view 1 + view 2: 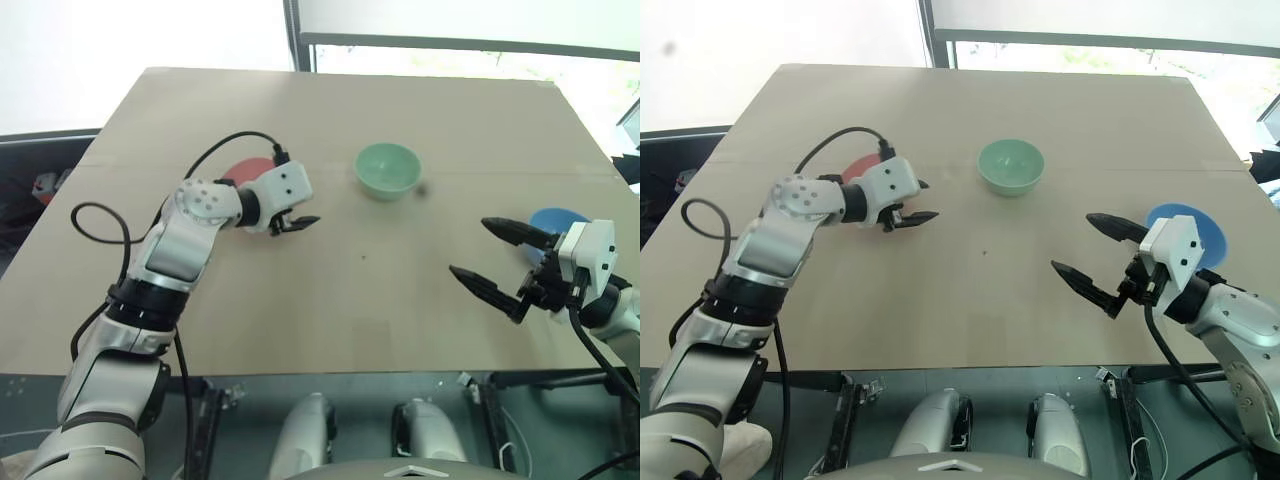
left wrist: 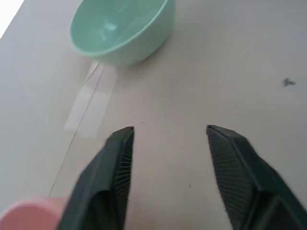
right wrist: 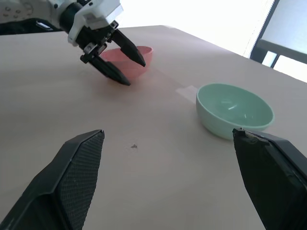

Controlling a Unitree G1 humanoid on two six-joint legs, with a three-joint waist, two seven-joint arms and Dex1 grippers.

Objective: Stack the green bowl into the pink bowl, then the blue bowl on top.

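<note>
Mint-green bowl [image 1: 1011,166] upright, empty, mid-table toward the far edge, salmon-pink bowl [image 3: 128,59] upright well to its left, sky-blue bowl [image 1: 1200,228] near the table's right edge, all three apart, unstacked

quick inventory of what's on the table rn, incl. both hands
green bowl: 1, mint green, upright and empty, far middle of the table, apart from the other bowls
pink bowl: 1, salmon pink, on the table's left part, just behind the left hand, partly hidden by it in the eye views
blue bowl: 1, sky blue, on the table's right part, behind the right hand, partly hidden by it
table: 1, tan top, carries all three bowls; none stacked yet
clear tape strip: 1, on the tabletop near the green bowl
left hand: 1, black fingers, open, nothing held, above the table in front of the pink bowl
right hand: 1, black fingers, wide open, nothing held, above the table's near right part
</note>
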